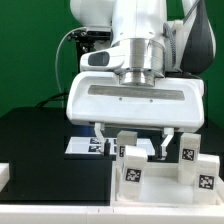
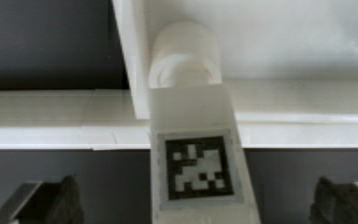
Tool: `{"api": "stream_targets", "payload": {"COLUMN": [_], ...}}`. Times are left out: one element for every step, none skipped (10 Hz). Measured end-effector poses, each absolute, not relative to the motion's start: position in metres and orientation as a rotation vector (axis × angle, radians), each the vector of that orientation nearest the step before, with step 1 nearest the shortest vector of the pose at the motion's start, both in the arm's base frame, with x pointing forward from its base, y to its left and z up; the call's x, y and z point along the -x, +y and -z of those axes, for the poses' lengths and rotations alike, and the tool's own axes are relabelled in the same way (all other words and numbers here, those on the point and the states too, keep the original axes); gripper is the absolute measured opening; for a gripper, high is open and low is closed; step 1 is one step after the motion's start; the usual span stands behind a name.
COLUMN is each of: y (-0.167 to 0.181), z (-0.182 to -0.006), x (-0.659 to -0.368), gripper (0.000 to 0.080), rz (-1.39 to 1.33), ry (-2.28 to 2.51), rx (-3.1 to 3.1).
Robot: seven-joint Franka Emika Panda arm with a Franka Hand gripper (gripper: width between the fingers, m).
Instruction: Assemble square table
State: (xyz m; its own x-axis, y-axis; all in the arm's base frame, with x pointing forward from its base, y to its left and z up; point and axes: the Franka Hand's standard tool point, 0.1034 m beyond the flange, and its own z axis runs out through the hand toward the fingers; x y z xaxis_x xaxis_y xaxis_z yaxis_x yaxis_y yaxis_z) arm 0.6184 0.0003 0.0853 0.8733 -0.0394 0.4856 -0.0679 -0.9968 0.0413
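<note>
1. While the end effector (image 1: pixel 131 135) hangs over the worktop (image 1: pixel 40 140), its fingers (image 1: pixel 100 133) stand wide apart and hold nothing.
2. Between them, in the wrist view, a tagged white leg (image 2: pixel 194 120) lies free of both fingers (image 2: pixel 39 203), which stand clear on either side.
3. Under the leg lies the tray-like top (image 2: pixel 309 105); whether the leg sits inside its rim I cannot tell.
4. Three more tagged legs (image 1: pixel 131 168) stand on the tray-like top below the end effector in the exterior view, towards that view's right.
5. Behind them lies a flat marker board (image 1: pixel 82 146).
6. Arm (image 1: pixel 135 30): upright, wrist pointing down at a slant.
</note>
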Motion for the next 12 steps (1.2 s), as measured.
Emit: {"api": "stream_targets", "payload": {"y": [0.000, -0.003, 0.002, 0.008, 0.010, 0.007, 0.004, 0.000, -0.001, -0.001, -0.001, -0.001], "z": [-0.090, -0.097, -0.093, -0.088, -0.086, -0.082, -0.080, -0.081, -0.085, -0.086, -0.085, -0.085], "x": [-0.621, -0.628, -0.627, -0.625, -0.628, -0.630, -0.628, -0.630, -0.633, -0.633, -0.633, -0.633], "gripper": [0.0649, 0.0649, 0.0649, 0.0649, 0.0649, 0.0649, 0.0649, 0.0649, 0.0649, 0.0649, 0.0649, 0.0539], "rz": [-0.669, -0.668, -0.600, -0.450, -0.347, -0.277, -0.180, -0.156, -0.157, -0.161, -0.158, -0.156], "ry": [-0.108, -0.122, -0.137, -0.158, -0.162, -0.157, -0.134, -0.132, -0.141, -0.154, -0.177, -0.240], "rx": [-3.044, -3.053, -3.085, -3.142, -3.174, -3.186, -3.202, -3.207, -3.210, -3.210, -3.209, -3.209]}}
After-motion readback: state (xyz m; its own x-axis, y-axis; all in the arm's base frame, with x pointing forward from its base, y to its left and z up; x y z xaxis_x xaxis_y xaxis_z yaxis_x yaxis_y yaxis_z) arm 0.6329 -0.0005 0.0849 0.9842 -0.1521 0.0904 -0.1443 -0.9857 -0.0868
